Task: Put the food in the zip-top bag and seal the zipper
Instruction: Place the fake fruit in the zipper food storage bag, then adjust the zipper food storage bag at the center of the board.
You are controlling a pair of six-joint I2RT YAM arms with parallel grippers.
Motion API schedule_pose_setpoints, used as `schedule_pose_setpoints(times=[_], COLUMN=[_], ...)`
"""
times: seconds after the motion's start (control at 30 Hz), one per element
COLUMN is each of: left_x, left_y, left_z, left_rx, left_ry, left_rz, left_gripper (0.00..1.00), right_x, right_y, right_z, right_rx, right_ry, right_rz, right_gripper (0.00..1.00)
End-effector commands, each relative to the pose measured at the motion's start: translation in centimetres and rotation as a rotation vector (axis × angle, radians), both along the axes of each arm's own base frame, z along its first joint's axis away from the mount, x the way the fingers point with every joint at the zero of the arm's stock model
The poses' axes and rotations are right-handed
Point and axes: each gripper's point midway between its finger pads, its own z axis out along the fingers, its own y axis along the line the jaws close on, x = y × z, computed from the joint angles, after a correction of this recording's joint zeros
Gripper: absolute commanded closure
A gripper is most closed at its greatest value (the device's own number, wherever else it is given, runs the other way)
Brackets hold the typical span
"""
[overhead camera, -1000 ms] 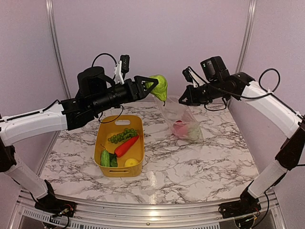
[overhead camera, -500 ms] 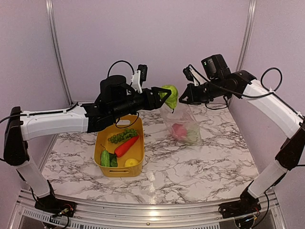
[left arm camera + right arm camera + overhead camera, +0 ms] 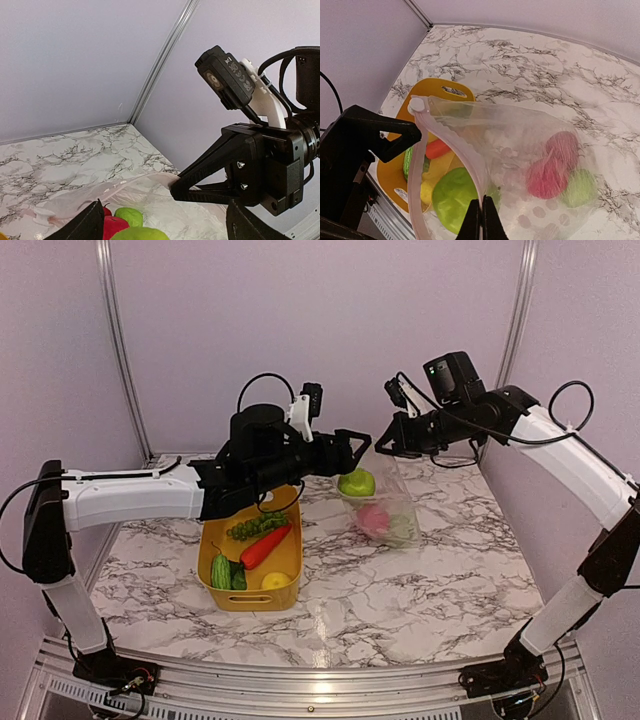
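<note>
change since earlier frame: left arm reached further toward the bag. left hand, then clamped on the lime-green leafy toy vegetable, now has its fingers apart. the vegetable sits lower, at the mouth of the clear floppy plastic zip-top bag. right arm as before.

top view: bag hangs from the right hand, lower end sagging onto the white-and-grey marbled bench. pink-red toy ball inside, near the bottom. yellow plastic bin to the left holds grape bunch, carrot, long green vegetables, lemon. left arm stretched nearly level above the bin. right arm bent in from the right, wrist pointing left.

left wrist view: own fingers wide apart, nothing between them. vegetable just below. right hand's fingers together on the bag's edge.

right wrist view: fingers pinched together on the narrow transparent zipper strip, which curves open. vegetable shows through the film. whether it is wholly inside, cannot tell.

handling, judged: film thin, limp, slippery, likely to collapse if released. best taken at the stiffer zipper strip, near a corner. toys light, firm, prone to roll.
</note>
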Motion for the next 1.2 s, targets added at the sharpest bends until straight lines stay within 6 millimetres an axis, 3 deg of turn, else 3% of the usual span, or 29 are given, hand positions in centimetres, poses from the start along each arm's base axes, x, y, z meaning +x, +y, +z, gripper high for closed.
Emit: schedule_pose_setpoints(times=[0.0, 0.17, 0.3, 0.43, 0.53, 0.67, 0.8, 1.0, 1.17], left_x=[-0.5, -1.4, -3.4, -5.5, -5.9, -6.5, -7.0, -7.3, -7.2], left_y=[0.7, 1.4, 2.3, 5.5, 9.9, 14.6, 18.7, 20.9, 21.3], left_z=[4.7, 6.9, 8.9, 8.8, 6.8, 1.2, -2.2, -4.5, -6.2], left_rx=[-0.061, -0.084, -0.092, -0.046, 0.055, 0.272, 0.409, 0.571, 0.608], left_ry=[-0.067, -0.080, -0.079, -0.040, 0.008, 0.113, 0.176, 0.226, 0.264], left_rz=[0.005, -0.015, -0.078, -0.079, 0.048, 0.164, 0.279, 0.324, 0.343], left_gripper=[0.10, 0.08, 0.10, 0.12, 0.13, 0.16, 0.18, 0.18, 0.18], right_x=[0.2, 0.7, 1.5, 3.2, 4.9, 6.4, 6.7, 7.1, 9.2], right_y=[0.6, 1.1, 1.4, 1.1, 0.5, -0.6, -1.1, -1.0, -2.9], right_z=[1.6, 1.1, 1.3, 2.2, 3.0, 5.2, 5.0, 4.0, 3.7], right_rx=[0.037, 0.038, 0.034, 0.018, -0.027, -0.046, -0.050, -0.056, -0.080], right_ry=[-0.033, -0.025, -0.040, -0.069, -0.110, -0.211, -0.213, -0.208, -0.225], right_rz=[0.007, 0.015, 0.016, 0.007, -0.013, -0.062, -0.082, -0.078, -0.156], right_gripper=[1.00, 1.00, 1.00, 1.00, 1.00, 1.00, 1.00, 1.00, 1.00])
